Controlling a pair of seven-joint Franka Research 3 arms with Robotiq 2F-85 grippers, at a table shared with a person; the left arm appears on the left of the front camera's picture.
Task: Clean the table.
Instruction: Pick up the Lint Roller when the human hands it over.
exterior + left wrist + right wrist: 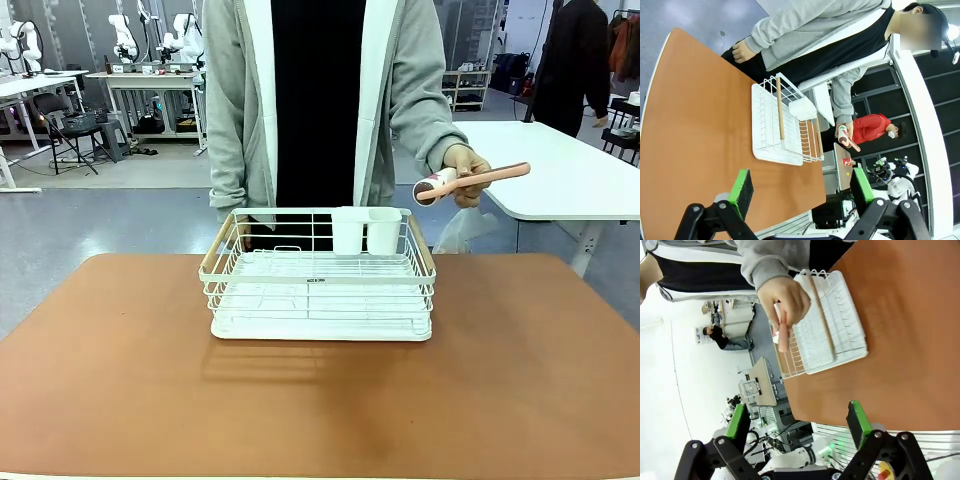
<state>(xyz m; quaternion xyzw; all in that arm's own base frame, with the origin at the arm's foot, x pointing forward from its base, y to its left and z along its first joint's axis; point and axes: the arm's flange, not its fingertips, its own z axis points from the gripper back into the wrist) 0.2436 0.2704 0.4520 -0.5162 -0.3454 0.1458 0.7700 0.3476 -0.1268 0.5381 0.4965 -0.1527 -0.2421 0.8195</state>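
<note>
The reddish-brown table (120,380) carries a white wire dish rack (320,285) at its middle. Behind the far edge stands a person whose hand (468,165) holds a pink-handled lint roller (505,172) in the air, right of the rack. My left gripper (801,189) is open and empty above the table (690,125), well away from the rack (785,125). My right gripper (797,422) is open too, high over the table (905,340). From there the hand (782,300) with the roller (783,340) hangs beside the rack (827,335).
Two white cups (365,230) sit at the back of the rack, which has wooden handles on both ends. A white table (560,170) stands behind at the right. Bare tabletop lies left, right and in front of the rack.
</note>
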